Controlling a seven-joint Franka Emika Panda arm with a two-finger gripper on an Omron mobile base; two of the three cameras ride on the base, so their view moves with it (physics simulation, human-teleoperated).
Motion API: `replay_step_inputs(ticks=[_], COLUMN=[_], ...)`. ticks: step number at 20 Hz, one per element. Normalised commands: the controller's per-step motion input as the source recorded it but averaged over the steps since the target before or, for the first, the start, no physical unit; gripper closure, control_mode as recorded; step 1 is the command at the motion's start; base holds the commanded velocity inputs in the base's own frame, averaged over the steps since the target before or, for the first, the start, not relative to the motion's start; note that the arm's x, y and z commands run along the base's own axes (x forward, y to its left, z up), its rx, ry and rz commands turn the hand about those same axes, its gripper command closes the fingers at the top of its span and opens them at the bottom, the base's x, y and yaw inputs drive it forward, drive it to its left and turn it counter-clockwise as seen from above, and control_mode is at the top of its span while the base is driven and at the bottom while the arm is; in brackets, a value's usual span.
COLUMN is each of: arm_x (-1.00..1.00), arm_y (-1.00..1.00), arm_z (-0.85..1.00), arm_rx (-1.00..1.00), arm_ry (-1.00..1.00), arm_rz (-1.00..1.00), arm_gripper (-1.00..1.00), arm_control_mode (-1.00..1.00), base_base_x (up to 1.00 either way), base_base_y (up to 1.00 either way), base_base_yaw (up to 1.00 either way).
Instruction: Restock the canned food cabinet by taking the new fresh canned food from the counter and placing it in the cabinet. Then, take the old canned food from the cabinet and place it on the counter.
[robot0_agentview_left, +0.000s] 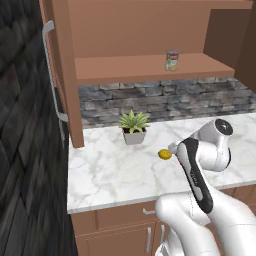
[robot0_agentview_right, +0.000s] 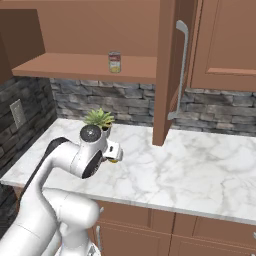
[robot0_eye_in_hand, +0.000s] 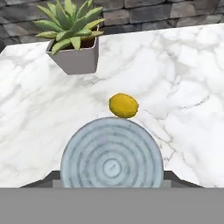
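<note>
Dark fingertips flank the ribbed grey lid of the new fresh canned food (robot0_eye_in_hand: 112, 155) at the bottom of the hand view, one tip peeking out at each side of the disc; the gripper (robot0_eye_in_hand: 112, 183) stands apart around the can, though whether the pads already press its wall cannot be told. In the base views the wrist hangs low over the counter (robot0_agentview_left: 115, 175), hiding the can beneath it.

Judged by its look, the squat can should be stiff and fairly heavy for its size, with a smooth label that could slip under a light squeeze; a hold across the middle of its round wall, below the rim, looks the safest.

Just beyond the lid lies a small yellow lemon (robot0_eye_in_hand: 124, 105), close enough that it might be nudged as the can is lifted. Farther off to the left, near the stone backsplash, a grey square pot (robot0_eye_in_hand: 75, 62) holds a spiky green plant.

Above, the cabinet (robot0_agentview_left: 150, 30) stands open, its door with the long grey bar handle (robot0_agentview_left: 52, 75) swung out at the left. Its shelf carries one thing, the old canned food (robot0_agentview_left: 172, 61), upright toward the right, with bare board on both sides where the squat can could be set.
</note>
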Motion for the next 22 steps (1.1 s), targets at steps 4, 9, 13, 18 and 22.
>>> replay_step_inputs(ticks=[4,9,13,18,22], arm_x=[-0.37,-0.23,-0.01,0.0,0.0], arm_y=[0.17,0.27,0.41,0.44,0.21], arm_z=[1.0,1.0,1.0,1.0,1.0], arm_rx=[0.02,0.0,-0.09,-0.15,-0.21], arm_ry=[-0.5,-0.35,-0.12,-0.01,0.16], arm_rz=[0.08,0.06,0.04,0.0,0.0], arm_gripper=[1.0,1.0,1.0,1.0,1.0], arm_control_mode=[-1.0,-1.0,-1.0,-1.0,-1.0], base_base_x=[0.0,0.0,0.0,0.0,0.0], base_base_y=[0.0,0.0,0.0,0.0,0.0], base_base_yaw=[0.0,0.0,0.0,0.0,0.0])
